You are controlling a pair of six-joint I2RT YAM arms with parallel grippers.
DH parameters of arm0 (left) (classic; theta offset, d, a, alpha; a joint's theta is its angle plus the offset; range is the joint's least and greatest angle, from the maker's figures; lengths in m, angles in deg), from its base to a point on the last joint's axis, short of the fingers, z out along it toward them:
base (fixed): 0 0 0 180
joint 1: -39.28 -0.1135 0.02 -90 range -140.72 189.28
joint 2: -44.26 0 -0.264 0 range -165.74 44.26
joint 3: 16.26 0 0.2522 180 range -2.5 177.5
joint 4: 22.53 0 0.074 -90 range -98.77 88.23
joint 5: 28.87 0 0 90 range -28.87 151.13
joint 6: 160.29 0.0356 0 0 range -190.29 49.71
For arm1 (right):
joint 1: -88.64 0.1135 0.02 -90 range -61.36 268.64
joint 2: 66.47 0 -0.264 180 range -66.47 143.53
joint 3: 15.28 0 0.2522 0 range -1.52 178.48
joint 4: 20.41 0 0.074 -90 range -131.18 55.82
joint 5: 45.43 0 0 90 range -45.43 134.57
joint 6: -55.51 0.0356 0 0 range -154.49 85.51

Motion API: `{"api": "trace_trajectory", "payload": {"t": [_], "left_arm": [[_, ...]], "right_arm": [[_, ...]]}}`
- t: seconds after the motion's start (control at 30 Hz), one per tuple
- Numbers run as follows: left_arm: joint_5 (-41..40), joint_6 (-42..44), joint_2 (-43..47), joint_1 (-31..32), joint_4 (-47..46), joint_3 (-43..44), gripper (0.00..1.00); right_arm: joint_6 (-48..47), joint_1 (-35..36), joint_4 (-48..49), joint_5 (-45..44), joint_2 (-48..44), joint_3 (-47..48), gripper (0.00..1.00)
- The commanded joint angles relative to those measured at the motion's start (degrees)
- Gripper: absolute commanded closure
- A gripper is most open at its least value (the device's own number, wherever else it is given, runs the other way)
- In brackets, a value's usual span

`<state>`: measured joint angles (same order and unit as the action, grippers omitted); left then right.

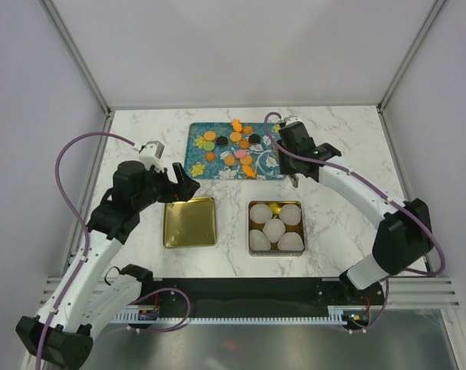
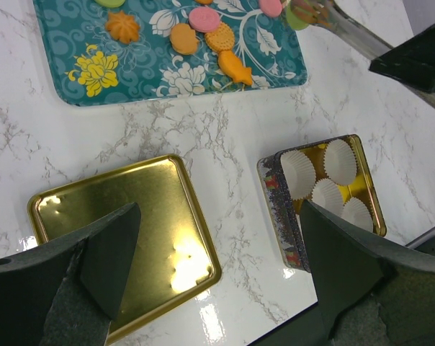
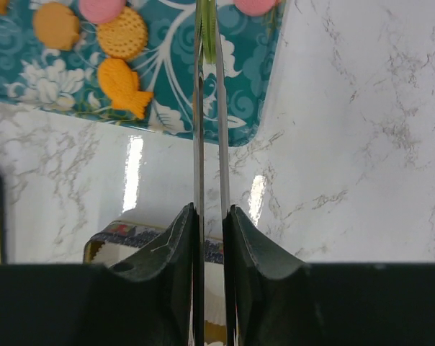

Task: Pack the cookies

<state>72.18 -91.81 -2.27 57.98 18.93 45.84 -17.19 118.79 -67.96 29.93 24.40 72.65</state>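
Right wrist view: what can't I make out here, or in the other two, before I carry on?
Right wrist: the green cookie is a sliver between the tongs, cut off by the top edge.
Right wrist: the tin is mostly behind the right pincer.
Left wrist: the left pincer covers the left edge of the gold lid.
Top external: the tongs' tips are too small to see.

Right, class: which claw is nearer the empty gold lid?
Left. The left claw hangs open over the gold lid, at its far edge; the right claw, shut on tongs, is beyond the paper-cup tin, by the teal tray.
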Motion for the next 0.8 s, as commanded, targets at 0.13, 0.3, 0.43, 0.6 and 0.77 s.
{"api": "trace_trajectory", "payload": {"t": [0.13, 0.3, 0.43, 0.6, 0.77], "left_arm": [[0.4, 1.4, -0.4, -0.2, -0.3, 0.0, 0.00], [1.0, 1.4, -0.9, -0.2, -0.3, 0.0, 0.00], [1.5, 1.4, -1.5, -0.2, -0.3, 0.2, 0.00], [1.3, 1.4, -1.2, -0.2, -0.3, 0.0, 0.00], [1.2, 1.4, -1.2, -0.2, -0.3, 0.0, 0.00]], "right_arm": [[0.9, 0.2, -2.9, 13.4, -16.0, -5.5, 0.98], [1.8, 0.3, -6.5, 22.5, -23.8, -11.4, 0.98], [1.2, 0.7, -9.5, 27.8, -29.3, -14.9, 0.98], [0.4, 0.9, -11.5, 30.4, -32.5, -19.1, 0.99], [-0.7, 0.9, -12.4, 32.7, -34.1, -21.7, 0.99]]}}
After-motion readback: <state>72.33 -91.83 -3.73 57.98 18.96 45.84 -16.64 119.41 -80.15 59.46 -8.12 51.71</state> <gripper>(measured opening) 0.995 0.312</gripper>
